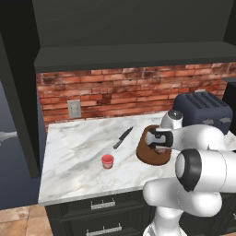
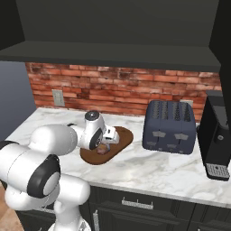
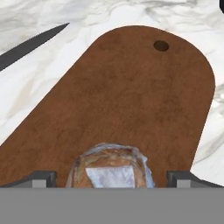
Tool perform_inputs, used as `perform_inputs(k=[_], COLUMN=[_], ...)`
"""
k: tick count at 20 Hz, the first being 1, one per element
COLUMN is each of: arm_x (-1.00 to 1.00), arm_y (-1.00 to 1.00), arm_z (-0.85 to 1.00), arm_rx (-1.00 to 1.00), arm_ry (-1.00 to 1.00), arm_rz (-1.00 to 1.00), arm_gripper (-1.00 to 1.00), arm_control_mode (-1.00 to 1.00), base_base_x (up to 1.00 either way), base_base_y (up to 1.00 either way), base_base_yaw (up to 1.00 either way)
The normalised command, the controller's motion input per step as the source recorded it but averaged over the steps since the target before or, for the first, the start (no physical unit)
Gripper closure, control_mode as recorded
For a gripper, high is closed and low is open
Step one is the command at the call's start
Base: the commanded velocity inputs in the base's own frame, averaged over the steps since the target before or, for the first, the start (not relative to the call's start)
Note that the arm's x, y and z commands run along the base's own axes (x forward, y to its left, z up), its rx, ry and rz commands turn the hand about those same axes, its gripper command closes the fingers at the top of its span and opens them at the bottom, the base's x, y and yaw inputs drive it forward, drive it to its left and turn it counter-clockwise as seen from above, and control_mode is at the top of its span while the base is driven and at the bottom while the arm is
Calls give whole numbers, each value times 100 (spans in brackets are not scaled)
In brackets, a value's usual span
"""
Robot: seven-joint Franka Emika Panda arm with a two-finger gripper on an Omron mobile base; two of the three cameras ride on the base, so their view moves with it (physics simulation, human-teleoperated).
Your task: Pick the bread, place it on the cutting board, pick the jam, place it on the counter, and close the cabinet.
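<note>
Both gripper fingers flank bread on cutting board

bread: mottled-brown roll at 6 o'clock, lying on the board, between the two fingertips
gripper: jaws spread, tips clear of the roll's sides
cutting board: dark-brown, hole near 1 o'clock
knife: blade at 10 o'clock on marble counter
</note>
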Motion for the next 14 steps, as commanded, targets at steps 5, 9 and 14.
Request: perform_inputs(k=[5,9,14], arm_x=[0,0,-2], arm_y=[0,0,0], arm_z=[4,2,3], arm_rx=[0,0,0], arm_ry=[0,0,-3], arm_rz=[0,0,0], arm_gripper=[-100,-100,-100], arm_control_mode=[-100,-100,-100], base_base_x=[0,0,0], base_base_y=[0,0,0], base_base_yaw=[0,0,0])
